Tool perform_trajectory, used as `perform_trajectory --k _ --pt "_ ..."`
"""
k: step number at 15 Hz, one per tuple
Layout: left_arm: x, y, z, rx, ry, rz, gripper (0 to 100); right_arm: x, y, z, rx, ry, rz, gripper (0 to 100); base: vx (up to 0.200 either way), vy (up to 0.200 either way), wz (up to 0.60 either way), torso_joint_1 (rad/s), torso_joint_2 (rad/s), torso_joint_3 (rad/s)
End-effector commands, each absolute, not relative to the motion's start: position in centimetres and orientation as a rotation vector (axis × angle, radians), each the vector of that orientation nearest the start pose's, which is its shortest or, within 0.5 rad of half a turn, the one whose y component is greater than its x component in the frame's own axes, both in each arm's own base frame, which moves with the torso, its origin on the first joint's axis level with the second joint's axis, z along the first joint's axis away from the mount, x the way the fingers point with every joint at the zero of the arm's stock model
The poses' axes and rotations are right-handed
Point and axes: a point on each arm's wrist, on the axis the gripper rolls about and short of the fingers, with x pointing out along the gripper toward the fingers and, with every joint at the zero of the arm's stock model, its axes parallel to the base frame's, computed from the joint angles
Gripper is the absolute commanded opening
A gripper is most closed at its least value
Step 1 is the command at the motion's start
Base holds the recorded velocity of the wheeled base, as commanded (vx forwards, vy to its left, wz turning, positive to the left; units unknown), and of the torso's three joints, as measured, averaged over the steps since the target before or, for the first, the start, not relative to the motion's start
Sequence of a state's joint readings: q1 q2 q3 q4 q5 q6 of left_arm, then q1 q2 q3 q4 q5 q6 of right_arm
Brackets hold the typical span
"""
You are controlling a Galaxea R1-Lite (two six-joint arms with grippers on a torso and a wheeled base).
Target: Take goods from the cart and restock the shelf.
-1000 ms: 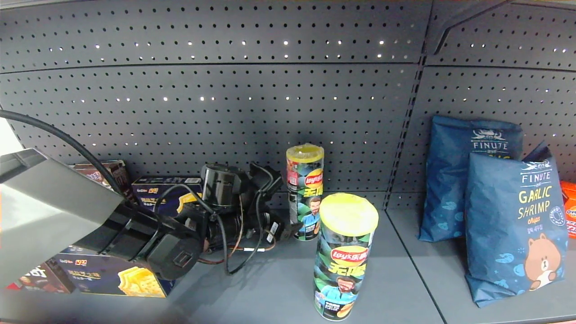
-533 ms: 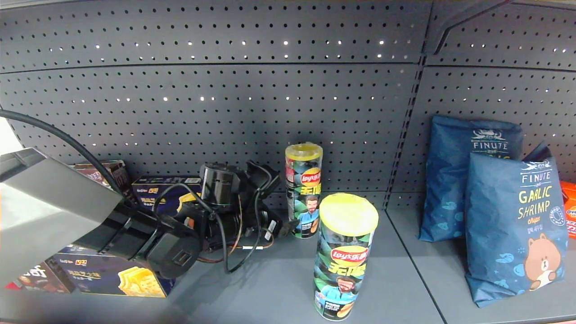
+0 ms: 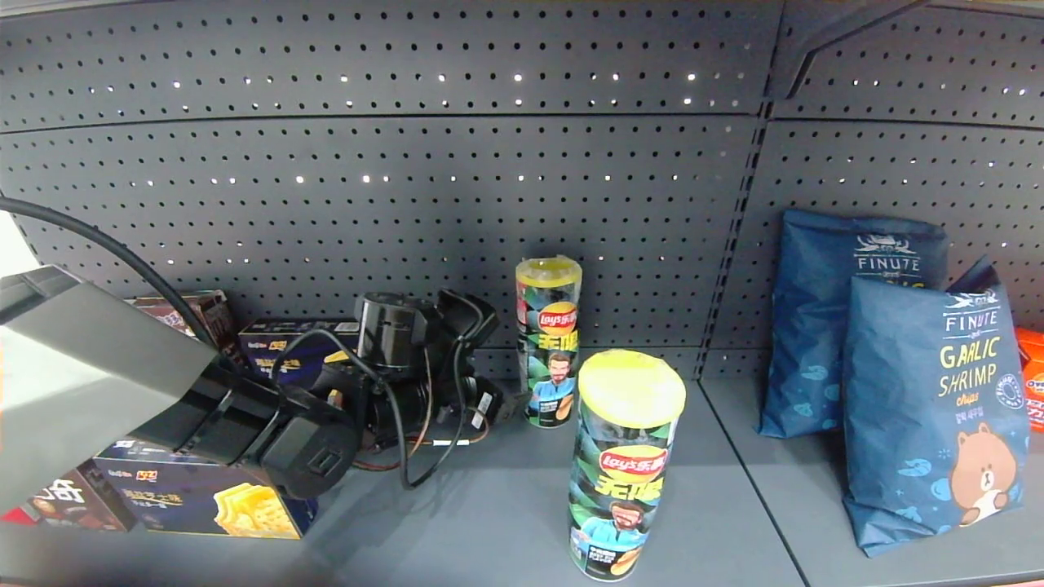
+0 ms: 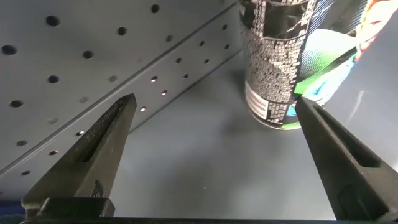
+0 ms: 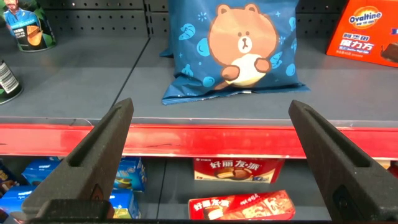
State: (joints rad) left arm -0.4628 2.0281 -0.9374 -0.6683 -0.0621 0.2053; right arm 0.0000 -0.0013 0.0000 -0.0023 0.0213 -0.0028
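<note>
Grey shelf (image 3: pixel 506 505): left fingers (image 4: pixel 102 140) spread, seemingly clear of cropped can (image 4: pixel 273 62); right fingers (image 5: pixel 99 149) spread.

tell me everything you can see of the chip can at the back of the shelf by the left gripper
The tall cylindrical chip can has a translucent yellow-tinted lid and a glossy green-and-black wrap with a cartoon man. It stands upright on the grey shelf board, near the pegboard back, the open left gripper beside its base; contact unclear.

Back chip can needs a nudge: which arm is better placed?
Left. The left gripper, open, is over the shelf beside that can; the right gripper hangs off the shelf front, facing the bear bag.
</note>
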Motion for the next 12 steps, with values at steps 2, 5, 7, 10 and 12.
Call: perform_trajectory --k 2,5,7,10,12 --pt "33.5 -16.5 10.7 0.281 0.365 -0.548 100 -2.3 0.0 7.6 -0.003 -0.003 0.021 100 0.0 0.0 0.0 0.0 0.0 0.0" --pt "33.7 -16.3 10.9 0.279 0.362 -0.54 100 -2.3 0.0 7.6 -0.003 -0.003 0.021 100 0.0 0.0 0.0 0.0 0.0 0.0" --pt "34.1 -16.1 11.1 0.278 0.352 -0.509 100 -2.3 0.0 7.6 -0.003 -0.003 0.021 100 0.0 0.0 0.0 0.0 0.0 0.0" --pt "34.3 -15.8 11.3 0.282 0.346 -0.474 100 -2.3 0.0 7.6 -0.003 -0.003 0.021 100 0.0 0.0 0.0 0.0 0.0 0.0" --pt "34.5 -15.5 11.4 0.283 0.347 -0.452 100 -2.3 0.0 7.6 -0.003 -0.003 0.021 100 0.0 0.0 0.0 0.0 0.0 0.0"
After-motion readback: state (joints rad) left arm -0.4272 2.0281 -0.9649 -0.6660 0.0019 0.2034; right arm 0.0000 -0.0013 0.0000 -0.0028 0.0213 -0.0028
